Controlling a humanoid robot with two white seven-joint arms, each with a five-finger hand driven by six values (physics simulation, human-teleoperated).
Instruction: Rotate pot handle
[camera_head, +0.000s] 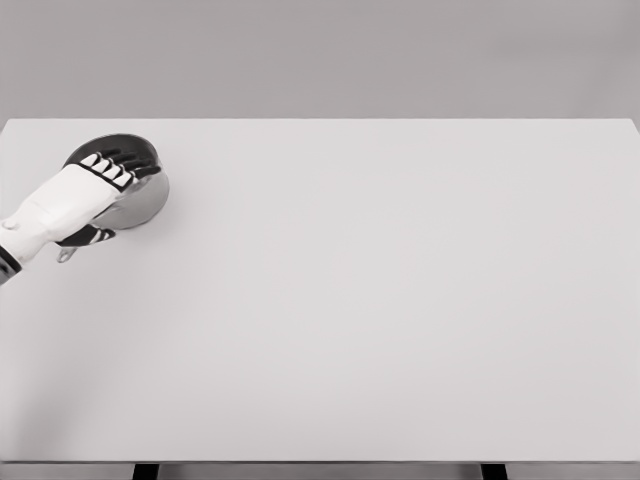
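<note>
Where the left arm enters from the picture's left edge, the left hand (100, 185) lies across the top of the pot (135, 190), palm down, its dark fingers (122, 160) reaching over the rim toward the far side.

Hand, state: fingers extended side by side and laid on or just over the pot's dark inside; whether they press on the rim or merely hover cannot be told. No pinch on anything is visible.

Pot: round, grey-walled, dark within, standing near the far left corner of the tabletop (380, 300), close to the left edge. Largely covered by the hand and wrist.

Handle (68, 254): a small pale tip shows below the wrist, toward the near left side of the pot; most of its length is hidden under the arm, so its exact direction is uncertain.

Placement, judged: the hand sits over the pot body rather than on the handle, which suggests turning the whole pot to swing the handle round, or a reach not yet settled on its grip.

Right hand: not in view.

Tabletop: white, rectangular, with dark legs showing under the near edge.
</note>
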